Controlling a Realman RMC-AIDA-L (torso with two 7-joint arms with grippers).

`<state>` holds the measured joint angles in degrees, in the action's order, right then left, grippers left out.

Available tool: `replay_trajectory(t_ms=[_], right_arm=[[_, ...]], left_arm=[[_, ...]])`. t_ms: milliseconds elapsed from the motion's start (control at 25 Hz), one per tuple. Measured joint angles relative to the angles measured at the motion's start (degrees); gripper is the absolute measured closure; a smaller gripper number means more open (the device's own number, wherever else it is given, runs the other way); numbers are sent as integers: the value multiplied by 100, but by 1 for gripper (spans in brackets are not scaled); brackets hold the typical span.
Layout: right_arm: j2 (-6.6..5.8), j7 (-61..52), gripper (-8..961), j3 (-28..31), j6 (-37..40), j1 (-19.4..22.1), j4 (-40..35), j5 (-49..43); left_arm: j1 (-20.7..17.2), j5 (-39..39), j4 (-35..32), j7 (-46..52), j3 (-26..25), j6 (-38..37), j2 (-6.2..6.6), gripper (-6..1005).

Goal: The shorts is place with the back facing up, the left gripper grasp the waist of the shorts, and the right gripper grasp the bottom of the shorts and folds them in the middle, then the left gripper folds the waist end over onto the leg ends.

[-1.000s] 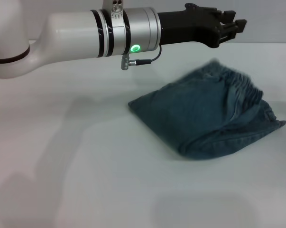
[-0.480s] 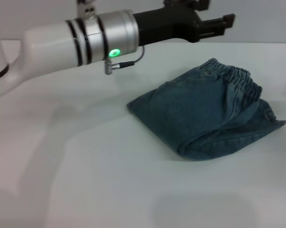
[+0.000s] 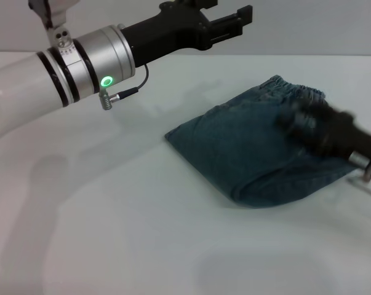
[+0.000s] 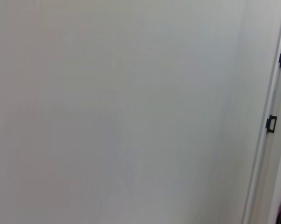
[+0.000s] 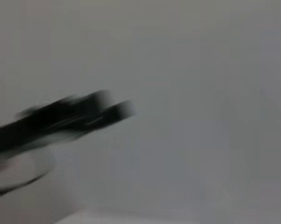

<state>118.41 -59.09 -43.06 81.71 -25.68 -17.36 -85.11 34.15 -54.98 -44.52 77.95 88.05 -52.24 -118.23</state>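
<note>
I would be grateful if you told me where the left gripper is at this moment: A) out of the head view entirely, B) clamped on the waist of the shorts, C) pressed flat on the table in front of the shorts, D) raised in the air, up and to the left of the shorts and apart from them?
D: in the head view the left gripper hangs high above the table, clear of the folded shorts, holding nothing.
</note>
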Motion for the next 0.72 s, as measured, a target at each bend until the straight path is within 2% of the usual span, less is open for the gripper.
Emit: replay_trajectory(t_ms=[160,360,520,720], right_arm=[[-12,-50,330,-213,853,112,-308,-766],[-125,-469,331,-224,1582,324,-639,-1637],[-161,-746,331,-178,1525,372,-703,-2093],[-77,-754,330,-242,1003,333,-687,-2160]], left_arm=[[-29,2,-7,0,1,-3,4,165],[-31,5,-7,5,1,24,4,166],[-21,5,16,5,1,50,4,166],[17,5,42,18,2,56,-2,165]])
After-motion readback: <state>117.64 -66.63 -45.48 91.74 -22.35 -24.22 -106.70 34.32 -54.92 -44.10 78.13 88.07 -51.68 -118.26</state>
